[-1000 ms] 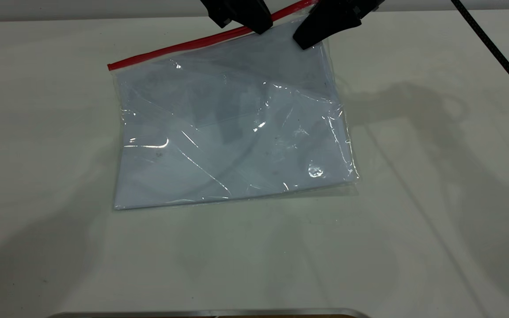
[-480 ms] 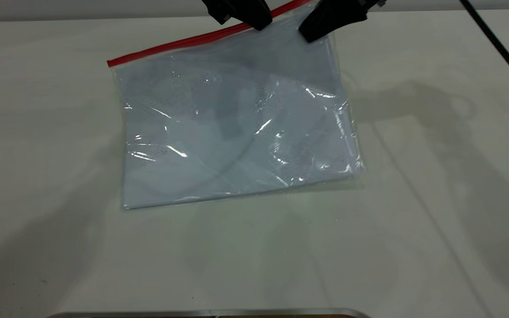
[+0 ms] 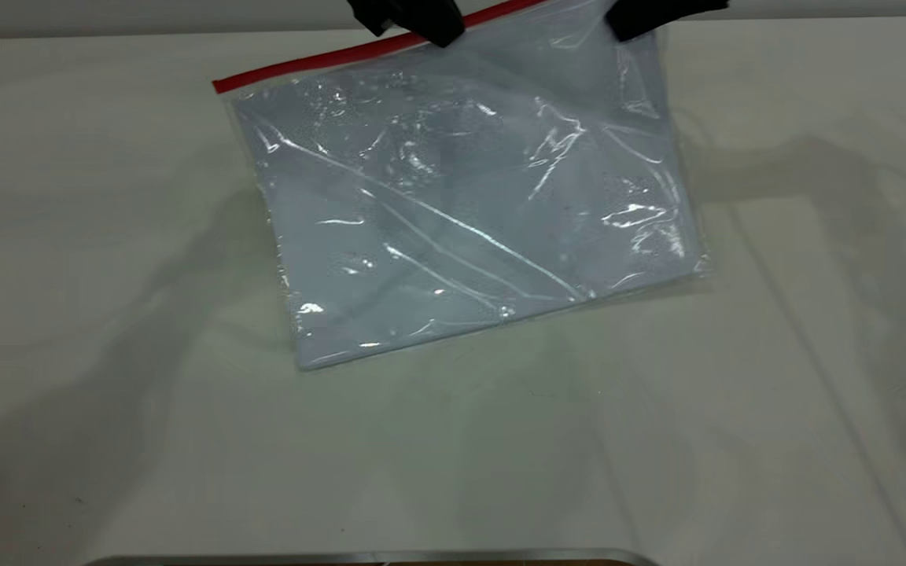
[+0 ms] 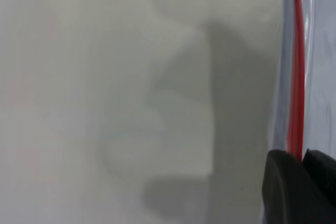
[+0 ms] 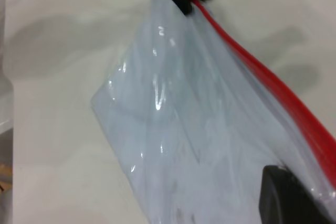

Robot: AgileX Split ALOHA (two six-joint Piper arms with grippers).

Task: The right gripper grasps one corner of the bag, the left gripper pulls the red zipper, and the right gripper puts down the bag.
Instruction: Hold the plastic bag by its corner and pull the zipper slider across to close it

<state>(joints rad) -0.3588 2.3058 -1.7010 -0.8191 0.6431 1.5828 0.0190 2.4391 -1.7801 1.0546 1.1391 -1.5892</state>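
Nearest me, the pale bench [image 3: 453, 456] is bare, save a thin metal edge [image 3: 374, 556] at its front. Beyond that the flat transparent plastic bag [image 3: 469, 212] with white sheets inside hangs tilted, its lower edge resting on the bench and its far edge lifted, which I judge keeps the top taut for the pull. Along that far edge runs the thin red zipper [image 3: 359, 53]. My left pincer [image 3: 414, 16] is clenched on the zipper strip; the wrist view shows red running between its black jaws. My right pincer [image 3: 653, 14] grips the bag's corner at the red end, though that corner is hidden behind it. Nothing else stands in the way.
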